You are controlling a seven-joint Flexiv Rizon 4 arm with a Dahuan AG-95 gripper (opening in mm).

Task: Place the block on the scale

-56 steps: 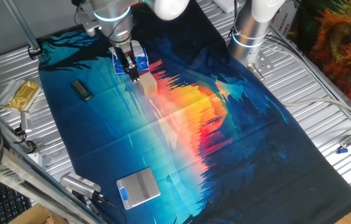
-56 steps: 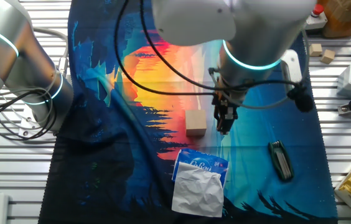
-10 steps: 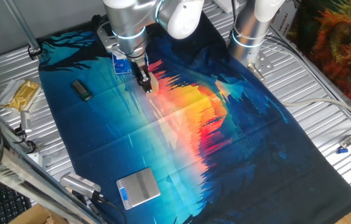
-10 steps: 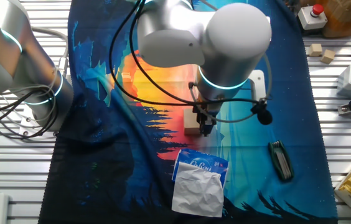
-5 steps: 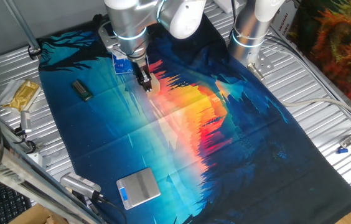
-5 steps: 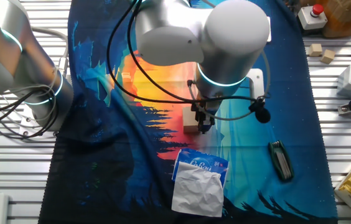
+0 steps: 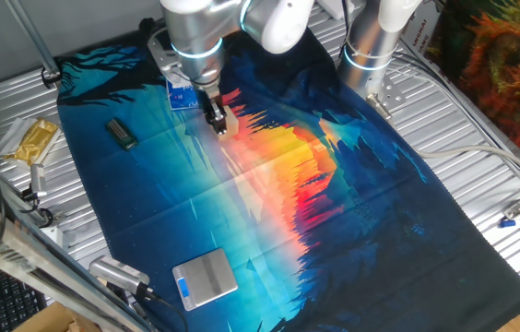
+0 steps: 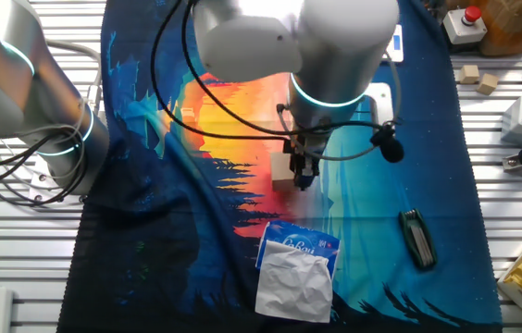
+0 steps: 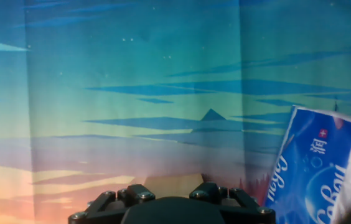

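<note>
The block is a small tan wooden cube left of centre toward the back of the cloth, and it also shows in the other fixed view. My gripper points down and is shut on it, just above the cloth. In the hand view the block fills the gap between my gripper's dark fingers. The scale lies flat near the front edge of the cloth, silver with a blue strip, far from the gripper. It is out of view in the other two views.
A blue-and-white tissue packet lies just behind the gripper, also in the other fixed view and in the hand view. A small dark bar lies to the left. A second arm's base stands at the back.
The gripper has closed round the block and risen slightly with it. Several seconds earlier it stood beside the block, apart from it.
</note>
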